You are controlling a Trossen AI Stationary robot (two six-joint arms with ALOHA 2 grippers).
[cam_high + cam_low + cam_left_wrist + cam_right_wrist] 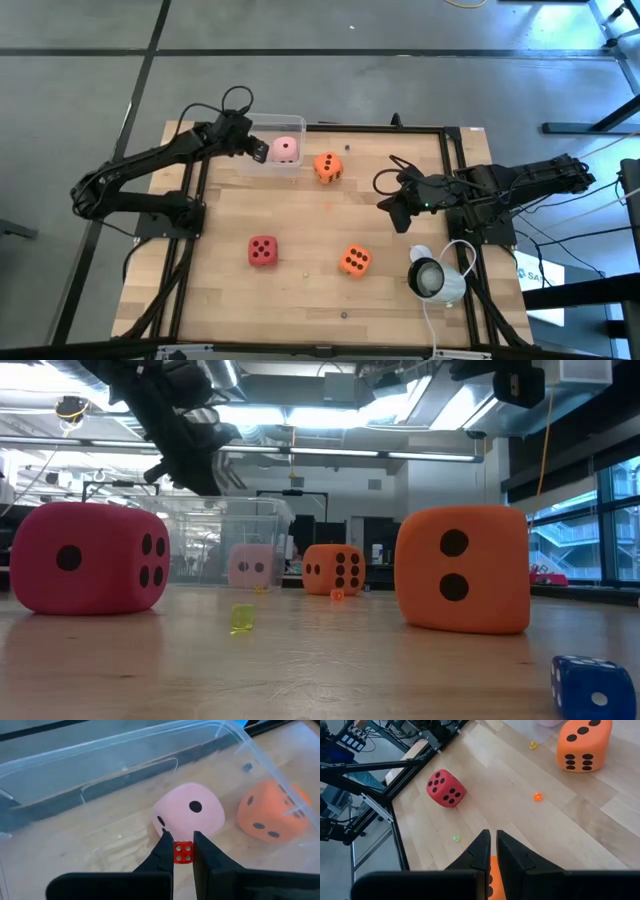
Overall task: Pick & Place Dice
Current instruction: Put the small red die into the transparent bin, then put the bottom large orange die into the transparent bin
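Because the job is moving dice into a container, the high view shows the left claw (258, 150) reaching over the clear plastic bin (272, 165) at the far side of the table (300, 290), where the pale pink die (286, 150) already lies inside; one orange die (328, 167) sits just outside the bin, while the red die (263, 251) and the second orange die (354, 261) wait on the open boards nearer the front, and the right claw (392, 212) hangs above the table's right side, apparently parked clear of the left arm's work. From the low view, level with the boards, the red die (88, 558) and the near orange die (462, 568) loom large, the pink die (251, 565) shows through the bin wall, and a tiny yellow cube (241, 619) and a small blue die (592, 687) lie loose in front. In the left wrist view, the claw (183, 851) is nearly closed on a tiny red die (183, 852), held over the bin beside the pink die (189, 815), I judge so it can drop inside. In the right wrist view, that claw (493, 851) stands almost closed with nothing clearly gripped, though something orange shows beneath it. Apart from a few letters on the white item at the right of the high view, no brand, label or writing can be read in any view.
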